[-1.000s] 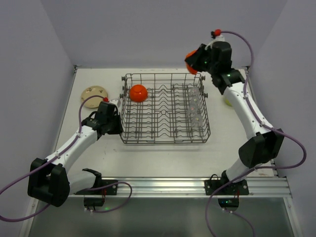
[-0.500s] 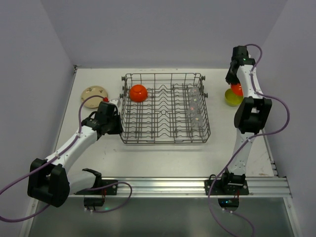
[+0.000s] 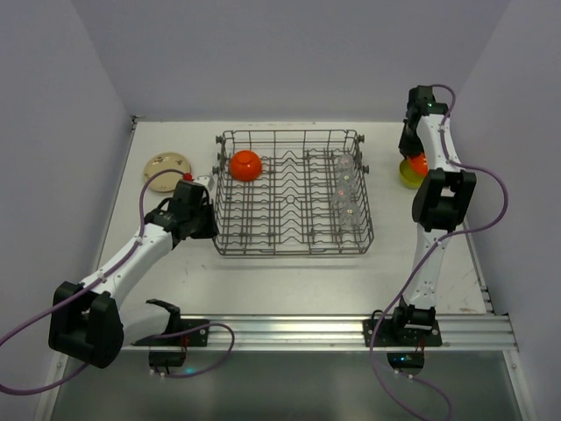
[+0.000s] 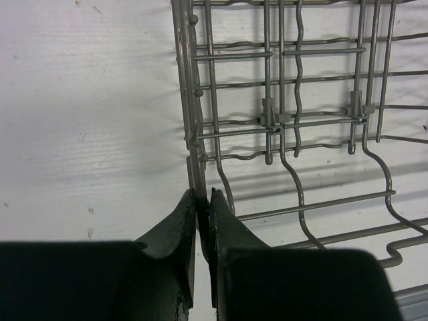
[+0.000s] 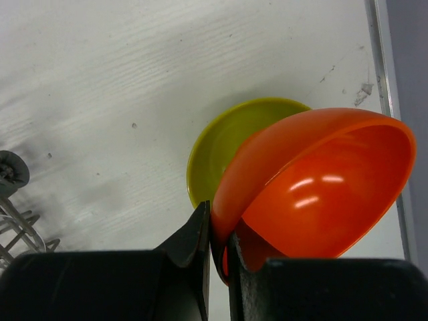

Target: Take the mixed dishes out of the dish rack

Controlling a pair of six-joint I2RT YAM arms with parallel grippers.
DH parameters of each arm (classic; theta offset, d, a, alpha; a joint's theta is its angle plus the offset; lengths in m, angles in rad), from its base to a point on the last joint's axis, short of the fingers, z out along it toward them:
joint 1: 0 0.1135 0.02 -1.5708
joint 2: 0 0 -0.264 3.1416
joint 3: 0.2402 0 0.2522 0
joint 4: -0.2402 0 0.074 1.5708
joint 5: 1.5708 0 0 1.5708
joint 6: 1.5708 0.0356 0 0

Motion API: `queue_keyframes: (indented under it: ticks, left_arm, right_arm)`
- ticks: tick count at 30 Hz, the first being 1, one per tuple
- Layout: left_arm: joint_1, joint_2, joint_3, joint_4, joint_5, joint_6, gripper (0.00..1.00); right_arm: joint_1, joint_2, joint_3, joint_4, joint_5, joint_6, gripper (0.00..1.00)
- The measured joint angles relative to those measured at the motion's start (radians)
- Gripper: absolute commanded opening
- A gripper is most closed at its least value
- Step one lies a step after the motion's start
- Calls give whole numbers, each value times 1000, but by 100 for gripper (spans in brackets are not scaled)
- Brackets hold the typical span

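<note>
- Top external view: the dish rack (image 3: 294,247) was seen in the middle of the bench (image 3: 280,285), with 1 orange bowl (image 3: 245,164) upside down in its far-left corner and clear glasses (image 3: 344,189) along its right side.
- 1 patterned plate (image 3: 166,166) lay on the bench left of the rack, apart from it.
- The left jaws were pinched almost closed on the rack's left rim wire (image 4: 195,167).
- The right jaws were clamped on the rim of a 2nd orange bowl (image 5: 314,180), held tilted above the yellow-green bowl (image 5: 224,144), which sat on the bench right of the rack.
- Contact between these 2 bowls could not be told.
</note>
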Motion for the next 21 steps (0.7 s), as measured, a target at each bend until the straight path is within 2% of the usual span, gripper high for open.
queue_keyframes:
  ticks: [9,11,15,21]
  left_arm:
    - [0,0,0,0,-3,0,0]
    - [0,0,0,0,-4,-1,0]
    - [0,0,0,0,-5,-1,0]
    - [0,0,0,0,-9,-3,0]
  right_arm:
    - [1,9,-58,-9,-32,-3,2]
    - [1,13,-58,-8,-32,-6,6]
    - [3,19,-57,-7,-31,-8,26]
    - [13,25,-51,-7,-28,-7,33]
